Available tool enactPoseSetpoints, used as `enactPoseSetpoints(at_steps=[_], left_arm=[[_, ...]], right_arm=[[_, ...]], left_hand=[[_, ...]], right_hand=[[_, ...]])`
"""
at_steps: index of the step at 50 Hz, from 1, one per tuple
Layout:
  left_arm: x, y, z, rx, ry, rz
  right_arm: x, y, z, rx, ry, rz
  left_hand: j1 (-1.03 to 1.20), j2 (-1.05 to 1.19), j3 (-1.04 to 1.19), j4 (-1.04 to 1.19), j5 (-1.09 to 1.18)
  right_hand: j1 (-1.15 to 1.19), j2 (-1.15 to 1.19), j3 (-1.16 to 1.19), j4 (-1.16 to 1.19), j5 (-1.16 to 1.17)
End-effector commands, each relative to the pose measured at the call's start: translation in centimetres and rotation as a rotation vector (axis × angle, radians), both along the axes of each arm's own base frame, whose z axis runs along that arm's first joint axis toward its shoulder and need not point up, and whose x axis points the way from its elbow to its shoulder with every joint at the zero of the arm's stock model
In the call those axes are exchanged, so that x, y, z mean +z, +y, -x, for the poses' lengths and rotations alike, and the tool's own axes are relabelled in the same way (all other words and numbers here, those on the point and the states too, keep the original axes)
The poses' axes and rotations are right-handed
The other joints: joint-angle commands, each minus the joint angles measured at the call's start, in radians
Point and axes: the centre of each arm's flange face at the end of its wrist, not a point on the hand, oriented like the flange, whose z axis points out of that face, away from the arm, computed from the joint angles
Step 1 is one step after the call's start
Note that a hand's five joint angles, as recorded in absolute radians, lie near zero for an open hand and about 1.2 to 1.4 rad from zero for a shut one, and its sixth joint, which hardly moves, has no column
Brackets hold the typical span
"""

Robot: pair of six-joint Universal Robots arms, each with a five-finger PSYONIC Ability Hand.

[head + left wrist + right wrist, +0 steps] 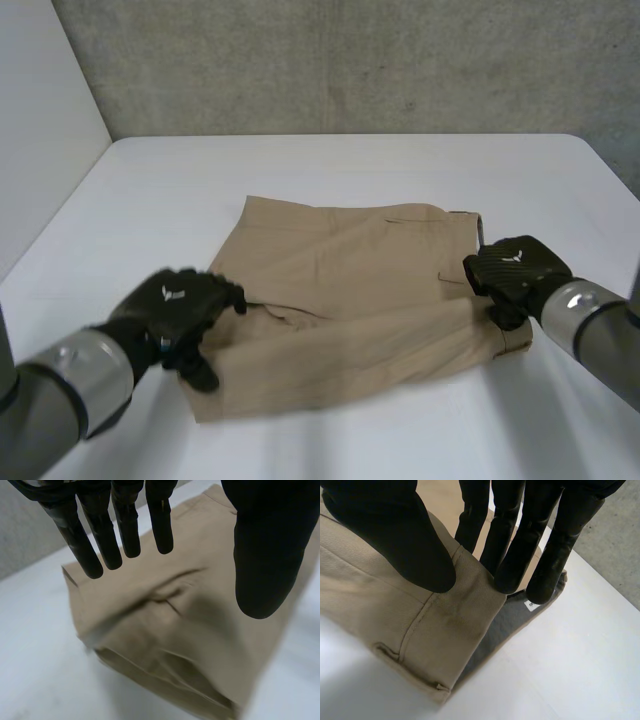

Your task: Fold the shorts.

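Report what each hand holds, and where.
Right hand pinches the shorts at the waistband edge, thumb against fingers. Left hand holds nothing, open above the leg end.

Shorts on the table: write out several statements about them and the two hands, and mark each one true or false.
1. The tan shorts lie on a white table. True.
2. The left hand has a fistful of cloth. False: its fingers are straight and spread over the leg end, and it holds nothing.
3. The right hand is at the waistband, with its thumb on top of the cloth and its fingers on the far side of the fold. True.
4. The shorts are spread out in a single layer. False: they are doubled over, with one layer lying on another.
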Motion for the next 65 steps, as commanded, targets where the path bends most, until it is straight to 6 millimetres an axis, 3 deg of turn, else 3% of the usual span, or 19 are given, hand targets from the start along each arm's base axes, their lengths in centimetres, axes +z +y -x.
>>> enactPoseSetpoints(at_steps=[1, 10, 11, 13, 19, 23, 24, 31, 32, 41, 65], left_arm=[[-2.1, 1.5, -1.1, 0.044, -0.003, -0.095], [-2.3, 0.5, -1.0, 0.075, 0.054, -0.062], [-2.4, 0.3, -0.9, 0.075, 0.058, -0.054], [-3.7, -0.6, -0.6, 0.084, 0.05, -0.056], [-5.8, -1.9, -0.7, 0.133, 0.002, -0.059], [-6.8, -2.2, -0.8, 0.148, -0.018, -0.086], [-6.8, -2.3, -0.7, 0.148, -0.018, -0.086], [-6.5, -2.4, -0.6, 0.144, -0.011, -0.077], [-6.0, -2.1, -0.4, 0.137, -0.006, -0.061], [-3.6, -1.4, -0.4, 0.127, 0.042, 0.014], [-6.4, -1.6, 0.0, 0.118, -0.019, -0.068]], right_arm=[[-0.3, -0.7, -1.3, -0.018, 0.021, 0.015], [-0.9, -0.2, -1.6, -0.008, 0.022, -0.008], [-0.9, -0.2, -1.6, -0.008, 0.022, -0.008], [-1.1, -0.1, -1.4, -0.017, 0.016, -0.02], [-1.2, 0.5, -0.8, -0.028, 0.02, -0.031], [-1.0, 1.2, -0.6, -0.022, 0.027, -0.029], [-1.0, 1.4, -0.6, -0.018, 0.025, -0.031], [-1.3, 1.7, -0.6, -0.004, 0.018, -0.028], [-1.4, 1.7, -0.6, -0.004, 0.018, -0.028], [-1.2, 1.3, -0.7, -0.016, 0.013, 0.007], [-1.3, 0.6, 0.1, -0.067, 0.019, 0.036]], left_hand=[[0.029, 0.041, 0.035, 0.05, 0.052], [0.056, 0.067, 0.061, 0.077, 0.079], [0.108, 0.12, 0.114, 0.129, 0.131], [0.526, 0.538, 0.532, 0.547, 0.55], [0.749, 0.76, 0.754, 0.769, 0.772], [0.614, 0.626, 0.62, 0.635, 0.637], [0.375, 0.387, 0.381, 0.396, 0.398], [0.299, 0.311, 0.305, 0.32, 0.323], [0.18, 0.192, 0.186, 0.201, 0.203], [0.112, 0.123, 0.117, 0.133, 0.135], [0.126, 0.137, 0.132, 0.147, 0.149]], right_hand=[[0.48, 0.217, 0.21, 0.204, 0.256], [0.48, 0.217, 0.21, 0.204, 0.256], [0.48, 0.217, 0.21, 0.204, 0.256], [0.48, 0.217, 0.21, 0.204, 0.256], [0.48, 0.217, 0.21, 0.204, 0.256], [0.48, 0.217, 0.21, 0.204, 0.256], [0.48, 0.217, 0.21, 0.204, 0.256], [0.48, 0.217, 0.21, 0.204, 0.256], [0.48, 0.217, 0.21, 0.204, 0.256], [0.48, 0.217, 0.21, 0.204, 0.256], [0.48, 0.217, 0.21, 0.204, 0.256]])
